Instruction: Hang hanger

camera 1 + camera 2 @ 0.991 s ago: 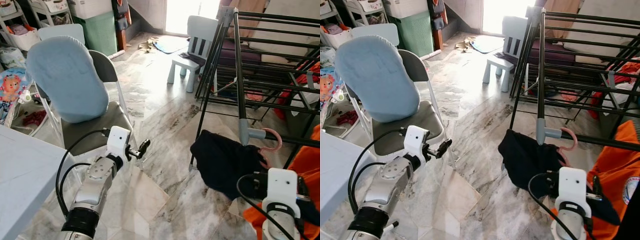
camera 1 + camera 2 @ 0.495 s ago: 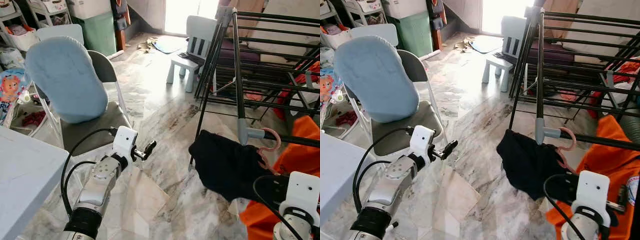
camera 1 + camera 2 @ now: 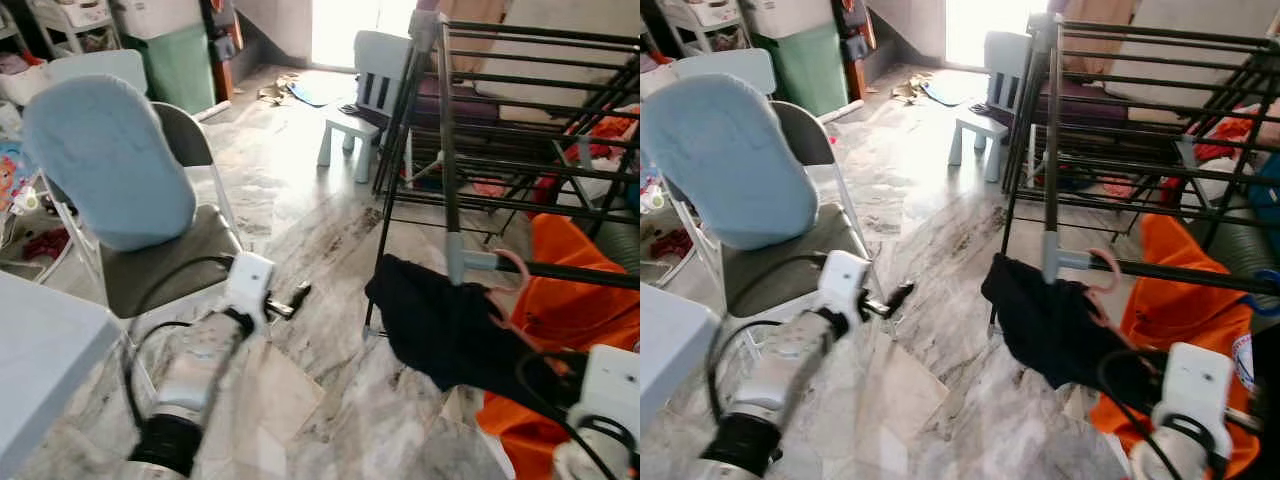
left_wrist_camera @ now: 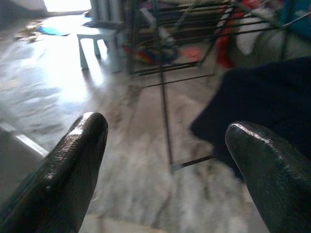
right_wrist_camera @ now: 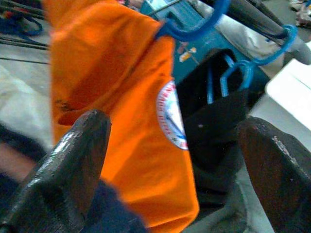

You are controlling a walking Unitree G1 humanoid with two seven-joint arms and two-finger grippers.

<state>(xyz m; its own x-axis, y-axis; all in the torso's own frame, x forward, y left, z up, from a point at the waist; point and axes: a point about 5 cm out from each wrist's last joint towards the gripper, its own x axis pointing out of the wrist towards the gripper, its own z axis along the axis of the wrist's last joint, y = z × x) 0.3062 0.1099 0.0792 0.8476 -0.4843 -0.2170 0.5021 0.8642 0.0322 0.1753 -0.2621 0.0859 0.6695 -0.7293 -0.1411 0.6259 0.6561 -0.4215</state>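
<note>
A pink hanger (image 3: 514, 272) carrying a dark navy garment (image 3: 445, 330) hangs by its hook on the lower rail of the black drying rack (image 3: 444, 150). Beside it on the same rail hangs an orange shirt (image 3: 570, 300). The right wrist view shows this orange shirt (image 5: 116, 87) on a blue hanger (image 5: 194, 30), with another dark garment (image 5: 214, 126) on a second blue hook. My right gripper (image 5: 175, 126) is open in front of the orange shirt, holding nothing. My left gripper (image 3: 299, 293) floats open above the floor, left of the navy garment (image 4: 272, 102).
A grey folding chair (image 3: 170, 265) with a pale blue cushion (image 3: 105, 160) stands on my left. A white table corner (image 3: 40, 350) lies at the near left. A small white child's chair (image 3: 365, 90) and a green bin (image 3: 185, 65) stand further back on the marble floor.
The view has shifted, so everything sits further left. My right arm has drawn back toward the lower right, off the pink hanger. My left gripper has edged right slightly.
</note>
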